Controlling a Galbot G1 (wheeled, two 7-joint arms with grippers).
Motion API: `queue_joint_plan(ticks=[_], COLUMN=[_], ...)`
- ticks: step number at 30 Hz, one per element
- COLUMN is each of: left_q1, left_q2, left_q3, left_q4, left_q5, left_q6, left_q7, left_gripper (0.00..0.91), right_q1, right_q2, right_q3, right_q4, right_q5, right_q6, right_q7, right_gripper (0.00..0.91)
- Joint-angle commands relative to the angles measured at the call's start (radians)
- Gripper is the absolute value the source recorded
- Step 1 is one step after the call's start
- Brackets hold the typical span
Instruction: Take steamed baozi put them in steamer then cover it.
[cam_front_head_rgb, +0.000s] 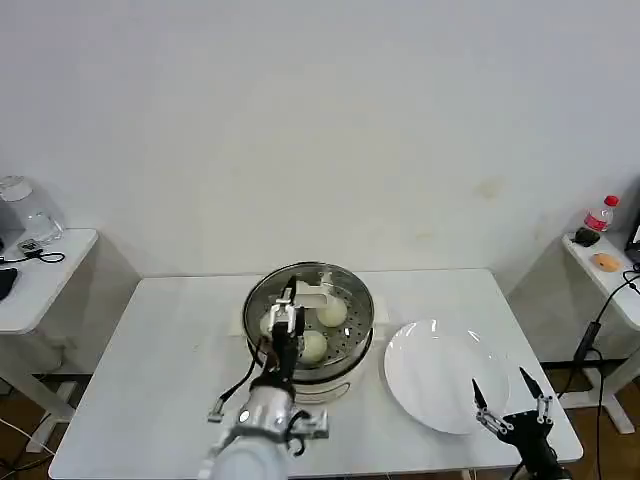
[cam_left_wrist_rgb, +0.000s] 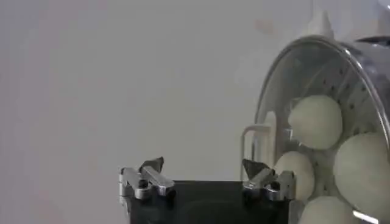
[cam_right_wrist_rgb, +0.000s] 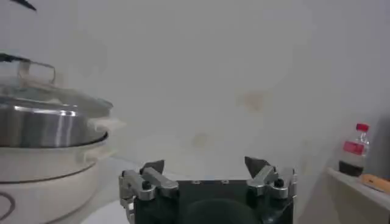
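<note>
Head view: high, looking down on the table (cam_front_head_rgb: 170, 330).
Wrist views: low, close; both catch the steamer (cam_right_wrist_rgb: 42, 131).

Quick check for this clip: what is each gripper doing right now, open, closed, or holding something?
Left gripper: open, holding nothing, above the steamer with the cover on it.
Right gripper: open, holding nothing, over the near edge of the plate.

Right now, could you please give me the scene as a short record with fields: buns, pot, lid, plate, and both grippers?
baozi: steamed baozi in the steamer, seen through the glass
steamer: steamer at table centre, lid on
cover: cover resting on the steamer
plate: white plate beside the steamer, nothing on it
left gripper: left gripper open, above the cover near its handle
right gripper: right gripper open, at the plate's near edge
</note>
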Motion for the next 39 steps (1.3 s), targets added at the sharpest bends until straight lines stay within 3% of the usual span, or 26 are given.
queue_joint_plan(ticks=[1,3,5,11,18,23,39], left_q1=[0.345,0.371,0.387,0.490,0.580,0.596,0.614], left_q2=[0.179,0.180,0.182,0.146,0.126,0.115,0.090], left_q3=[-0.394,-0.501,-0.563,-0.572,-0.547,-0.535,-0.502], left_q4=[-0.150,-0.099,-0.058,-0.075,-0.081,-0.072,-0.040], left_q5=[-1.291,-1.583,-1.706,-1.838,-1.790,-1.770,-1.711], left_q6=[-0.215,-0.246,-0.335,-0.292,-0.301,-0.316,-0.323], left_q7=[-0.361,-0.418,-0.464,-0.497,-0.493,-0.479,-0.477], left_gripper=[0.907,0.907,0.907,0.907,0.907,0.907,0.907], right_q1=[-0.015,-0.016,-0.016,-0.060,-0.135,-0.138,-0.117], right_q2=[-0.021,-0.024,-0.031,-0.095,-0.200,-0.199,-0.181], right_q3=[-0.019,-0.032,-0.042,-0.071,-0.083,-0.118,-0.176], right_q4=[-0.001,0.001,0.001,0.043,0.137,0.178,0.194], right_q5=[0.006,0.003,0.006,0.021,0.115,0.148,0.136], right_q6=[-0.027,-0.041,-0.045,-0.111,-0.265,-0.330,-0.292], right_q7=[0.004,0.008,0.010,0.031,0.105,0.126,0.146], right_gripper=[0.907,0.907,0.907,0.907,0.907,0.907,0.907])
